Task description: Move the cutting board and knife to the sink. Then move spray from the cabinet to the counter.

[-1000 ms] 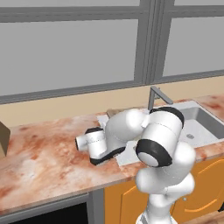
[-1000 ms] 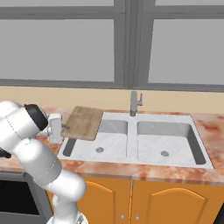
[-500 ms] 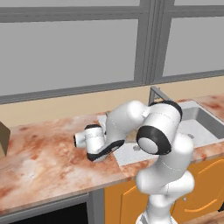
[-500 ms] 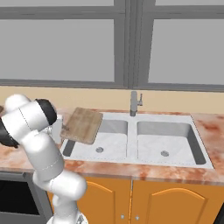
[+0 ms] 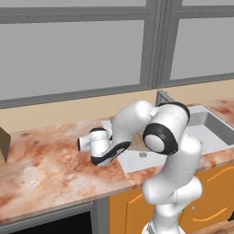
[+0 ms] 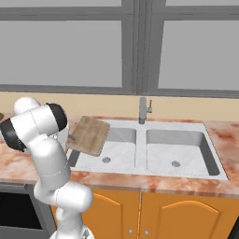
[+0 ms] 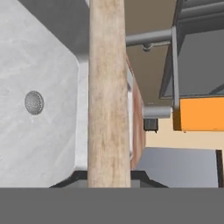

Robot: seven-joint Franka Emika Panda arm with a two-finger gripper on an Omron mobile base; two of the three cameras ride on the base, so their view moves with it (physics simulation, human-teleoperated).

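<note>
The cutting board hangs tilted over the left basin of the sink, its far end toward the basin's back. My gripper is shut on the board's near left edge, just over the sink's left rim. In the hand view the board shows edge-on as a pale wooden strip running up from my gripper, with the basin floor and its drain to the left. In the left base view my hand sits above the counter, beside the sink. The knife and the spray are out of view.
A grey faucet stands behind the divider between the two basins. The right basin lies beyond it. Windows run along the back wall. A brown box sits at the counter's far left edge. Orange base cabinet doors are below.
The arm's upper links have swung and risen while the hand stayed near the sink's left rim. The cutting board has barely shifted, sinking slightly toward the left basin.
</note>
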